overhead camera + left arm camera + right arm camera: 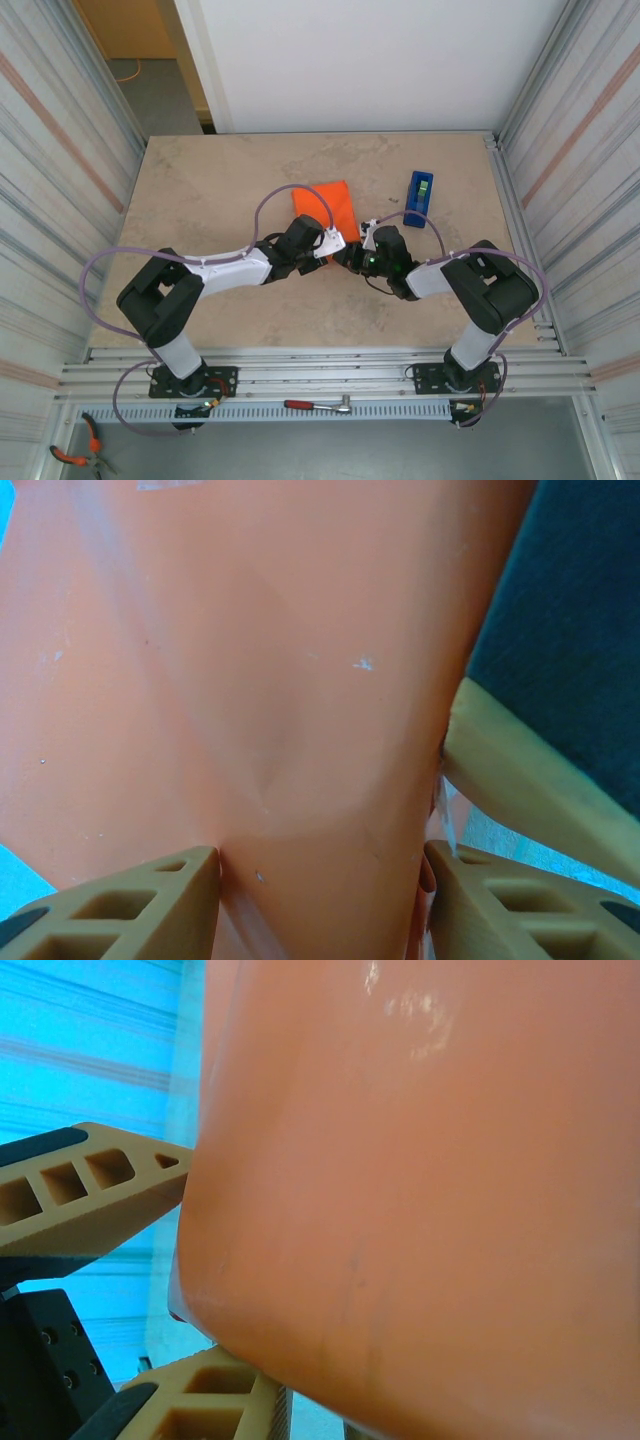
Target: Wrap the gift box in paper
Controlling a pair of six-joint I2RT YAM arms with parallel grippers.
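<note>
- Pliers [72, 455] are lying at the near left corner below the table, partly cut off by the frame edge.
- A wrench [320, 405] is resting on the rail between the two arm bases.
- Both arms are reaching inward over the table [200, 190] and meeting near its middle, their wrists covering the near end of the paper [325, 205].
- The left gripper [320, 900] is clamping the paper: its two tan fingers [150, 905] are standing half apart with the orange bundle wedged between them and touching both. The finger bases are running off the bottom of the wrist view.
- A third finger [530, 780] is slanting in from the right against the paper's edge; whose it is cannot be told from that view.
- The right gripper [205, 1260] is straddling a rounded corner of the paper, one finger above and one below. The fingers are standing apart, but whether they are pressing or loose I cannot tell.
- The paper is lying near the table's middle, folded into a compact bundle just beyond the grippers. Whatever it is wrapping is covered over.
- A blue dispenser [420, 197] is standing upright right of the paper, apart from it.
</note>
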